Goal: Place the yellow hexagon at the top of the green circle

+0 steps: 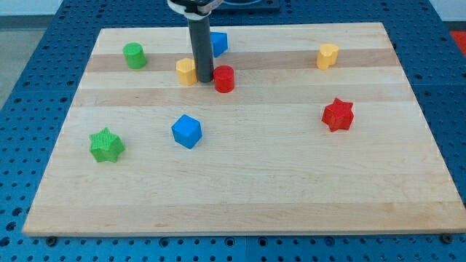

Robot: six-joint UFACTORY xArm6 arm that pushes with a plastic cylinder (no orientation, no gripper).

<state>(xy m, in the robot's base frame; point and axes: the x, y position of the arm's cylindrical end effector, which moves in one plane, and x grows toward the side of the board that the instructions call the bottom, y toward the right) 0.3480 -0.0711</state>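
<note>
On the wooden board (240, 196) you see two yellow, two green, two blue, two red blocks. My tip (204, 79), jawless, stands between yellow hexagon (186, 71) and red cylinder (224, 78); green circle (134, 55) sits top-left.

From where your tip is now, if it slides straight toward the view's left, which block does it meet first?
My tip sits between the yellow hexagon and the red cylinder. Sliding left, it would meet the yellow hexagon almost at once; the green circle lies farther left and higher, probably off that line.
</note>
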